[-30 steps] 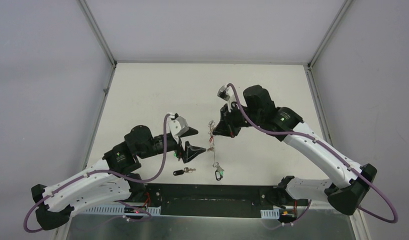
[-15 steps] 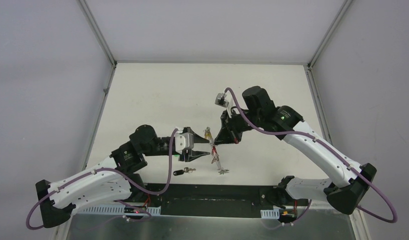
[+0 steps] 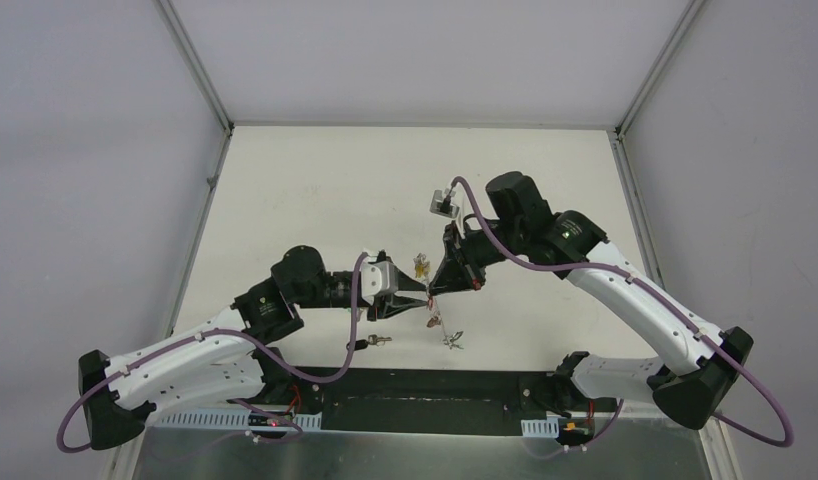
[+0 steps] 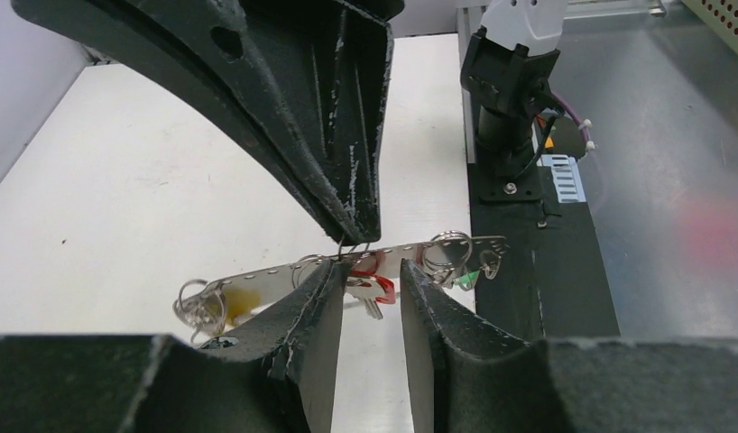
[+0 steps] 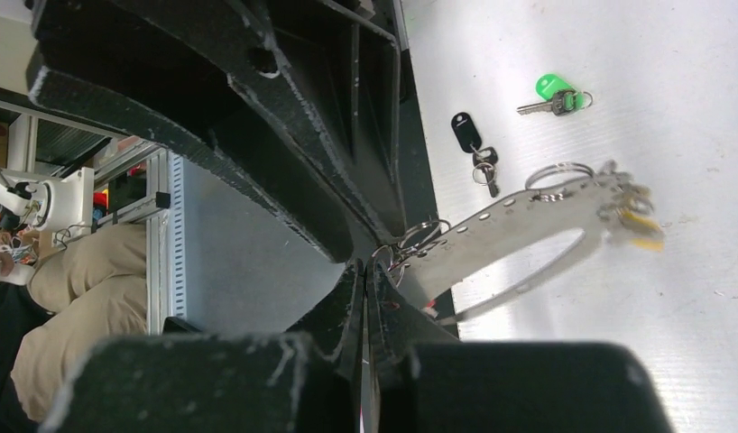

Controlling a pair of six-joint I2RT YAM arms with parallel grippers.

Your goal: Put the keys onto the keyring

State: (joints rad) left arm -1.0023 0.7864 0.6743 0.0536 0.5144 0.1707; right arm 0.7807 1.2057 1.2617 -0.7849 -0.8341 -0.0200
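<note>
Left gripper has swung in, fingers narrowed but apart astride the keyring that the right gripper pinches aloft; black-capped key lies on the table at its 7 o'clock, green-capped key near it.

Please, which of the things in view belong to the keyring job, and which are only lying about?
For the job:
- keyring, held up between the arms
- green-capped key, loose on the table
- black-capped key, loose on the table

Not for the job:
- red-capped key, already on the ring
- yellow-capped key, already on the ring
</note>
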